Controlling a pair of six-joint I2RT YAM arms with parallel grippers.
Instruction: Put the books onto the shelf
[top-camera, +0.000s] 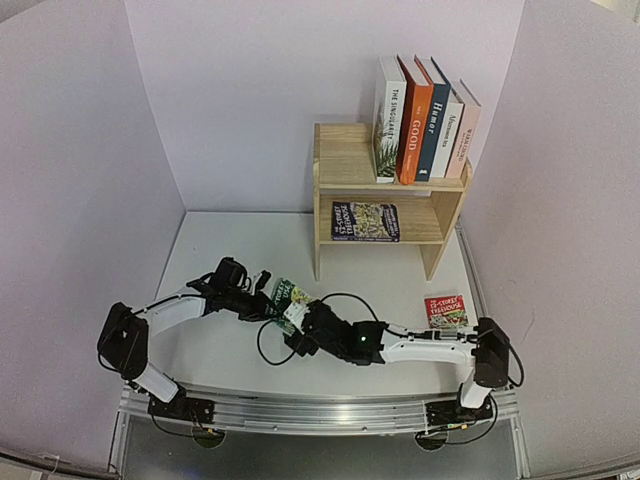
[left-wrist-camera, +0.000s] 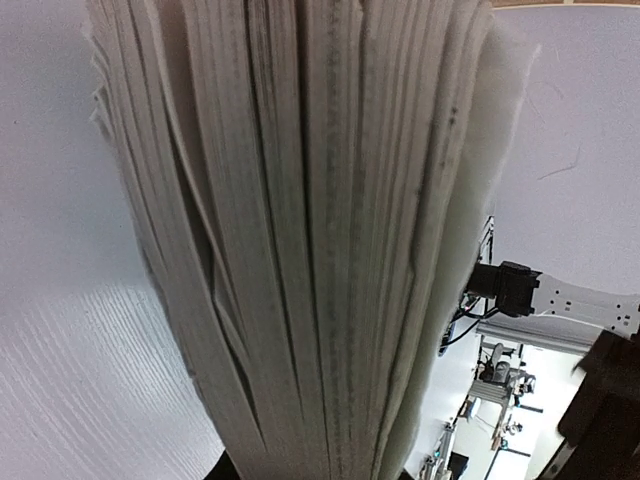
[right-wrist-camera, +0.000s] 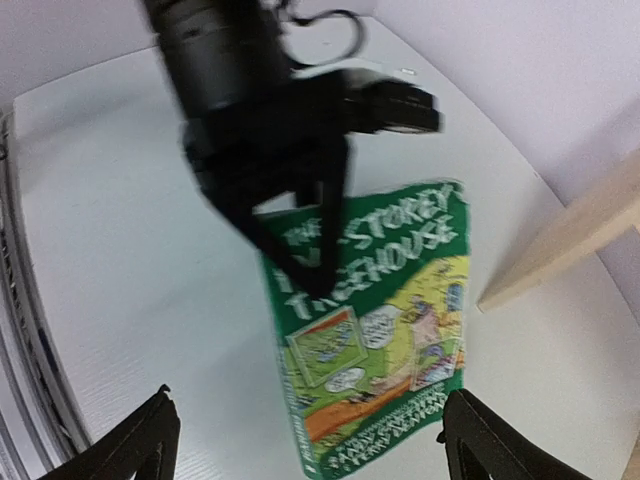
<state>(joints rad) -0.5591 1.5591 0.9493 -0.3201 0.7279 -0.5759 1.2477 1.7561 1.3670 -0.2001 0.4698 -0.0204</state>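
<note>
the green "treehouse" paperback (top-camera: 289, 297) is found near the middle of the surface (top-camera: 225, 352) in the view from above, with the left jaws at its 9 o'clock and the right jaws at its 5 o'clock. the left jaws are clamped narrowly on one corner of it, and its fanned page edges are seen filling the left wrist view. the right jaws are spread wide with nothing gripped, and the tilted cover is seen beyond them. whether its lower edge touches the surface cannot be told, since that view is blurred. the red "treehouse" paperback (top-camera: 446, 311) is laid flat at 3 o'clock of the green one, well apart. the shelf (top-camera: 332, 170) is placed at 1 o'clock. on its top tier five books are stood on end together at the right: the palm-leaf white book (top-camera: 388, 120), the orange "good" (top-camera: 412, 120), the navy "humor" (top-camera: 435, 120), a white book (top-camera: 452, 130) and a pale pink book (top-camera: 468, 125). the blue paperback (top-camera: 365, 221) is set on the lower tier, cover outward.
</note>
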